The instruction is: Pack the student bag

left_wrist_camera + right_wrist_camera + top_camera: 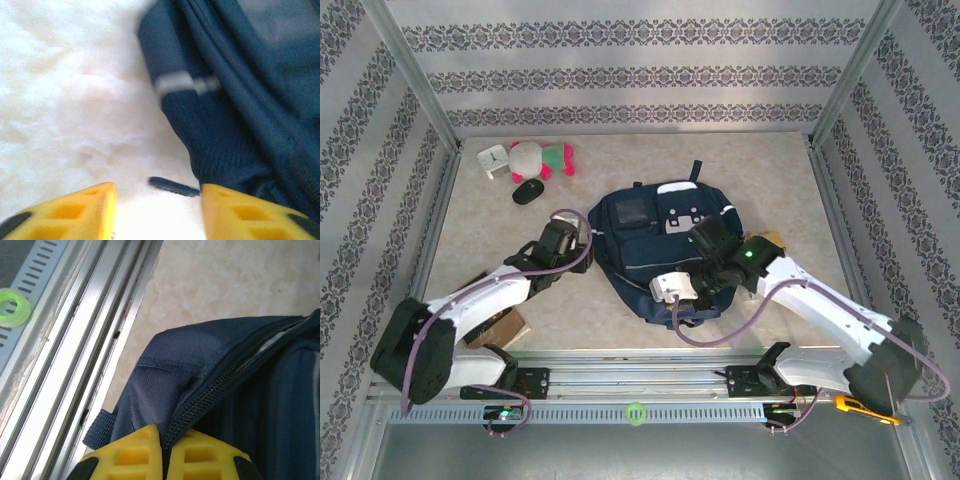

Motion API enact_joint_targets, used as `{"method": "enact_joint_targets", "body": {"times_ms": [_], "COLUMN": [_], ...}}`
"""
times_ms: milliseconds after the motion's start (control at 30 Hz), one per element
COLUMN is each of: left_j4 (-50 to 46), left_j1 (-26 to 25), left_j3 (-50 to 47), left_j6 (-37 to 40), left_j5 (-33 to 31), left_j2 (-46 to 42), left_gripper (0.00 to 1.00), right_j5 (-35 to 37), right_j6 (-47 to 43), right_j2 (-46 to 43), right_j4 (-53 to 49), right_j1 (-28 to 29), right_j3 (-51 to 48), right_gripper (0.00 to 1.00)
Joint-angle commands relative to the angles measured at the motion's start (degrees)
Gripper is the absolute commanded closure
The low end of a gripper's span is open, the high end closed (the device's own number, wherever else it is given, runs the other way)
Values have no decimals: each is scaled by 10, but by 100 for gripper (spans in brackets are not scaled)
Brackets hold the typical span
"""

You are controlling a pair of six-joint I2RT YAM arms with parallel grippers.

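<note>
Right wrist view: the right gripper (165,436) pinches shut on the zip (220,382) of the student bag (165,355); the left gripper (158,195) stands parted beside it, holding nothing.

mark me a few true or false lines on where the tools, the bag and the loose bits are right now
1. The left tool stands open beside the student bag. True.
2. The right tool is spread wide over bare table. False: its fingers are shut at the bag's zip.
3. The plush toy lies on top of the bag. False: it lies apart from it on the table, near the far left corner.
4. A green tape roll sits on the slotted rail at the near edge. True.
</note>
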Motion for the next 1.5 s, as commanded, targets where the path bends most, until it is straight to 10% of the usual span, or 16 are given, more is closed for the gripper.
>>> {"method": "enact_joint_targets", "body": {"times_ms": [0,667,900,1300,1467], "left_j4": [-56,-128,-46,29,-63], "left_j1": [12,76,75,52,56], "left_j3": [21,51,7,7,19], "left_j6": [-15,-18,-72,-170,-222], "left_j5": [-78,1,78,63,3], "left_j2": [-71,-142,-107,62,40], "left_gripper": [42,29,31,41,34], "right_j5": [-44,-115,-57,110,123], "right_j6": [-58,-114,247,789,871], "right_j2": [51,292,191,128,143], "right_j4": [-5,-42,119,186,291], "right_j1": [11,65,64,-168,-211], "right_j3": [59,268,149,-13,-75], "right_gripper": [100,99,44,36,39]}}
